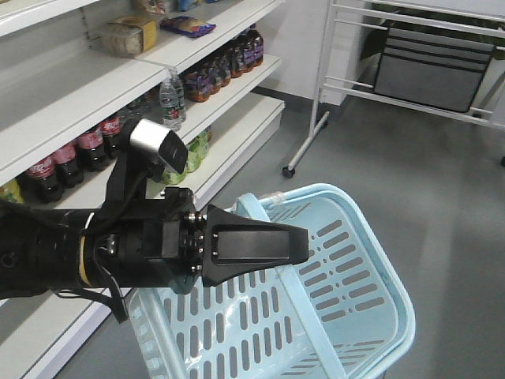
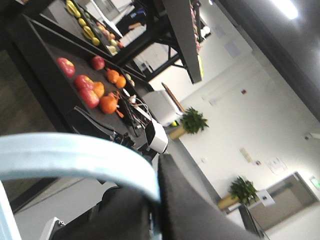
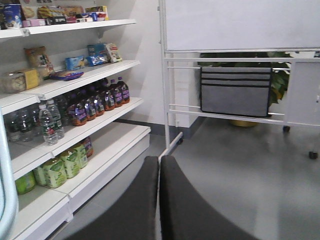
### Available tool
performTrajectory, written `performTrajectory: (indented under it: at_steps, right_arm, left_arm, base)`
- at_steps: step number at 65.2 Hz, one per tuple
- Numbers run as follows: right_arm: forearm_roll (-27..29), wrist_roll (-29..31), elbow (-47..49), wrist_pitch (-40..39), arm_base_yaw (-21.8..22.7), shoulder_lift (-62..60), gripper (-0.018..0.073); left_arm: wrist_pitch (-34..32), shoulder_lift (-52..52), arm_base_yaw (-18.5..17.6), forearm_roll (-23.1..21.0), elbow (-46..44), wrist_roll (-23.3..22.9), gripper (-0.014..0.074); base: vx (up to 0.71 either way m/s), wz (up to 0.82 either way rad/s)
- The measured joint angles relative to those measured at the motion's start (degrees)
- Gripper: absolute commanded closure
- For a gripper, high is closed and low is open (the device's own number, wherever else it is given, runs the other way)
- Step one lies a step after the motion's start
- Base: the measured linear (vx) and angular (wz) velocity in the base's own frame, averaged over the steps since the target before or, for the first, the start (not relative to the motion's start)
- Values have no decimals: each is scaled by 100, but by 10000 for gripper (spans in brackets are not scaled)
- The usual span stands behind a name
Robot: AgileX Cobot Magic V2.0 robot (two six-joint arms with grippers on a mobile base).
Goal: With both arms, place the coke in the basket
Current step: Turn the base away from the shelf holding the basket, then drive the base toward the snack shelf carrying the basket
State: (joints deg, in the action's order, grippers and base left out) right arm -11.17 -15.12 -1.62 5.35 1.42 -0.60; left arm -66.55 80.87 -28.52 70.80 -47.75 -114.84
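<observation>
Several coke bottles with red caps and red labels stand on the middle shelf at the left. The pale blue basket hangs low in the middle, with nothing in it. In the left wrist view my left gripper is shut on the basket's pale blue handle; this gripper also shows in the front view. My right gripper is shut and empty. It is outside the front view, well away from the coke. The right wrist view shows its fingers pressed together.
White shelves run along the left with dark juice bottles, water bottles and green bottles. A white wheeled rack with a grey pouch stands at the back right. The floor is grey. A fruit stand shows in the left wrist view.
</observation>
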Motion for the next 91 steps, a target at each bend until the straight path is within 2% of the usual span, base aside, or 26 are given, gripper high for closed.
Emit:
performTrajectory:
  at_steps: [65, 91]
  right_arm:
    - [0, 0, 0, 0, 0, 0, 564]
    - [0, 0, 0, 0, 0, 0, 564]
  left_arm:
    - [-6, 0, 0, 0, 0, 0, 604]
    - [-8, 0, 0, 0, 0, 0, 604]
  base:
    - [8, -42]
    - [18, -21]
